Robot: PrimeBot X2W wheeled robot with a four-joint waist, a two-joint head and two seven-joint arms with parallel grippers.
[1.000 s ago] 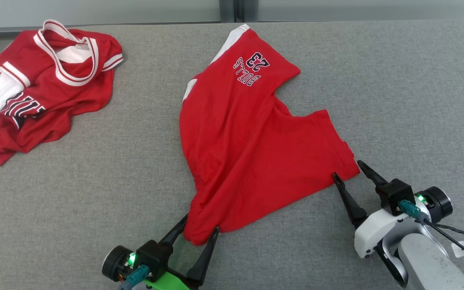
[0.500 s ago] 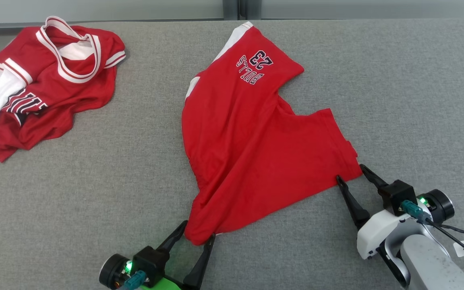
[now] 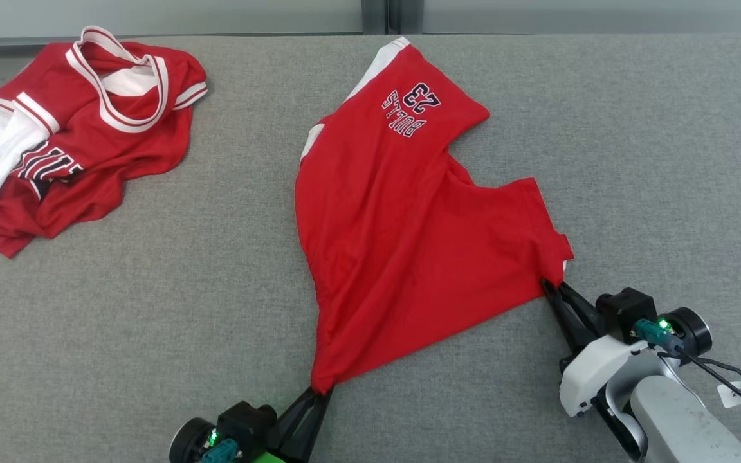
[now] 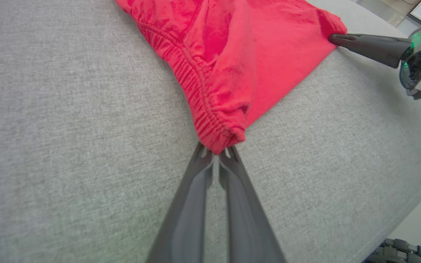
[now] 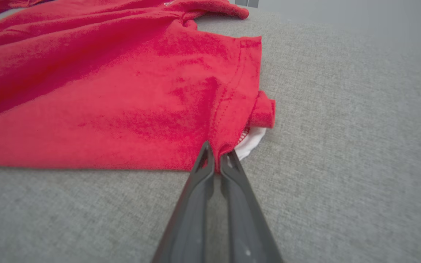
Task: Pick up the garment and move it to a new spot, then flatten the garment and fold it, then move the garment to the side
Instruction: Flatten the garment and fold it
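The garment [image 3: 402, 218] is a pair of red shorts with white side trim and a "BULLS 23" print, spread across the middle of the grey table. My left gripper [image 3: 320, 390] is shut on its near corner, where the elastic waistband [image 4: 210, 120] bunches at the fingertips. My right gripper [image 3: 554, 286] is shut on the right-hand corner, pinching the hem [image 5: 221, 146] beside a white tag. In the left wrist view the right gripper's fingers [image 4: 364, 43] meet the cloth's far corner.
A second red jersey [image 3: 81, 128] with white trim lies crumpled at the table's far left. The grey table [image 3: 152, 308] runs bare between the two garments and to the right of the shorts. Its near edge [image 4: 408, 204] drops off by my left arm.
Both grippers have closed on the shorts' corners. The left gripper has drawn back a little toward me, pulling its corner into a point. The camera has shifted slightly.
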